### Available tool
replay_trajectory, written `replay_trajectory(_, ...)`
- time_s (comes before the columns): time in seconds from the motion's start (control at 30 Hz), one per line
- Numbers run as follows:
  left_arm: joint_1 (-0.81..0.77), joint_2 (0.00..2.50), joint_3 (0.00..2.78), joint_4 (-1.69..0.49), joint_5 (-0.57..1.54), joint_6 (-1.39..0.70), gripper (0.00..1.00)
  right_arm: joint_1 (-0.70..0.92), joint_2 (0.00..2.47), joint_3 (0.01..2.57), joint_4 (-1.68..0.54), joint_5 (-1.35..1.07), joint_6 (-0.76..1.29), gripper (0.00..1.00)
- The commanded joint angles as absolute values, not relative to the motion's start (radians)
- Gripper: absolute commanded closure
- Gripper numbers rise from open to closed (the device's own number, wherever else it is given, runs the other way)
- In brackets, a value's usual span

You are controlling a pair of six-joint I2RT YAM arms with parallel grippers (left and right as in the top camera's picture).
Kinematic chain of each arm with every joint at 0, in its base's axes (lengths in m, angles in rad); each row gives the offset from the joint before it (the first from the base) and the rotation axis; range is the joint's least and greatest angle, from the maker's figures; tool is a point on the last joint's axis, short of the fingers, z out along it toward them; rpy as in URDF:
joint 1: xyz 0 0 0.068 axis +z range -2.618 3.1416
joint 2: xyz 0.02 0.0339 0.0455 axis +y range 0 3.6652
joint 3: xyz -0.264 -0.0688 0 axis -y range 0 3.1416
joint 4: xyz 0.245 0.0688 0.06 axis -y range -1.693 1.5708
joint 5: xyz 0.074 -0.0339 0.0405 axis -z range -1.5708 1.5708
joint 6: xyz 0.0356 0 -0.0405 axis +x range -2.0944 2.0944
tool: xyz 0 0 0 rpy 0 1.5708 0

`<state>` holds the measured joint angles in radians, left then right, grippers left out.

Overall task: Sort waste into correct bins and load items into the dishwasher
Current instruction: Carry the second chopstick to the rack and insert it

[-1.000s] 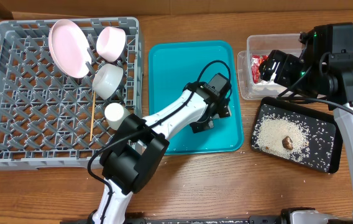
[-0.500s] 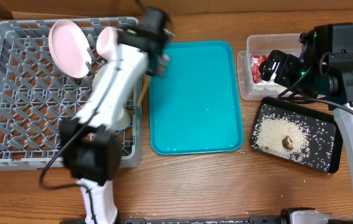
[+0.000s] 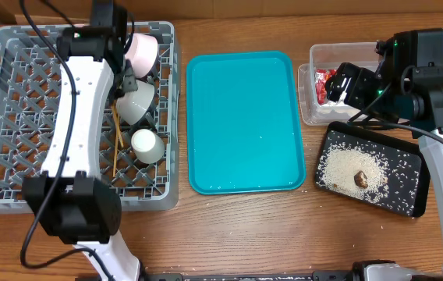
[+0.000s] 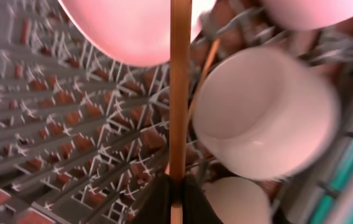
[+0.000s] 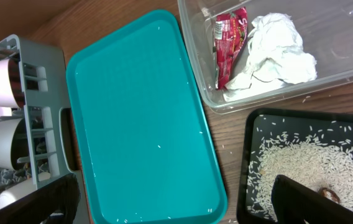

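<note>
Chopstick [image 4: 177, 93] is pinched in the left jaws, sticking straight out from them over the far part of the rack [image 3: 19, 156], between the plate [image 4: 127, 31] and a bowl [image 4: 263, 118]; the right jaws are wide and empty, well off to the right.

We read this as a robotics lab bench staged as a kitchen: bare wooden tabletop [image 3: 237, 230], cabled left arm [image 3: 72, 129] and right arm [image 3: 420, 74] over it, square grey plastic dish rack [image 3: 19, 156], teal plastic serving tray [image 3: 241, 117], clear rectangular plastic tub [image 3: 346, 55], shallow black rectangular plastic tray [image 3: 405, 162].
</note>
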<state>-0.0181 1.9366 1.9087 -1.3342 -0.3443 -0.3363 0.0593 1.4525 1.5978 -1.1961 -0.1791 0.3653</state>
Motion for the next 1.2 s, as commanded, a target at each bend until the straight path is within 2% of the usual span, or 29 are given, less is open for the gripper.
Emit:
replay_trajectory(0.0,0.015,1.985,1.841,-1.316,-0.367,-0.358,0.96,0.057,1.457,1.610,-1.192,-0.180,0.366,0.00)
replay_trajectory(0.1,0.029,2.011,1.818,-1.316,-0.366,-0.302,0.96,0.057,1.457,1.610,-1.192,-0.180,0.366,0.00)
replay_trajectory(0.13,0.030,2.023,1.817,-1.317,-0.366,-0.272,0.91,0.057,1.457,1.610,-1.192,-0.180,0.366,0.00)
replay_trajectory(0.17,0.030,2.031,1.816,-1.317,-0.367,-0.255,0.79,0.057,1.457,1.610,-1.192,-0.181,0.366,0.00)
replay_trajectory(0.2,0.030,2.034,1.816,-1.317,-0.366,-0.244,0.71,0.057,1.457,1.610,-1.192,-0.181,0.366,0.00)
replay_trajectory(0.23,0.030,2.035,1.816,-1.317,-0.367,-0.242,0.57,0.057,1.457,1.610,-1.192,-0.180,0.366,0.00)
replay_trajectory(0.27,0.030,2.035,1.817,-1.314,-0.366,-0.243,0.49,0.057,1.457,1.610,-1.192,-0.180,0.366,0.00)
replay_trajectory(0.33,0.030,2.033,1.819,-1.311,-0.366,-0.242,0.44,0.057,1.457,1.610,-1.192,-0.181,0.366,0.00)
replay_trajectory(0.4,0.030,2.033,1.827,-1.316,-0.362,-0.242,0.43,0.057,1.457,1.610,-1.192,-0.181,0.366,0.00)
replay_trajectory(0.53,0.030,2.030,1.894,-1.362,-0.317,-0.243,0.50,0.057,1.457,1.610,-1.192,-0.180,0.366,0.00)
replay_trajectory(0.7,0.029,1.987,2.023,-1.438,-0.257,-0.241,0.48,0.057,1.457,1.610,-1.192,-0.181,0.366,0.00)
replay_trajectory(0.87,0.016,1.877,2.112,-1.416,-0.079,-0.174,0.39,0.057,1.457,1.610,-1.192,-0.181,0.366,0.00)
replay_trajectory(0.93,0.005,1.822,2.112,-1.349,-0.011,-0.197,0.30,0.057,1.457,1.610,-1.192,-0.180,0.366,0.00)
replay_trajectory(0.97,-0.001,1.802,2.112,-1.322,0.022,-0.212,0.00,0.057,1.457,1.610,-1.192,-0.180,0.366,0.00)
replay_trajectory(1.17,-0.012,1.778,2.112,-1.126,0.104,-0.322,0.00,0.057,1.457,1.610,-1.192,-0.181,0.366,0.00)
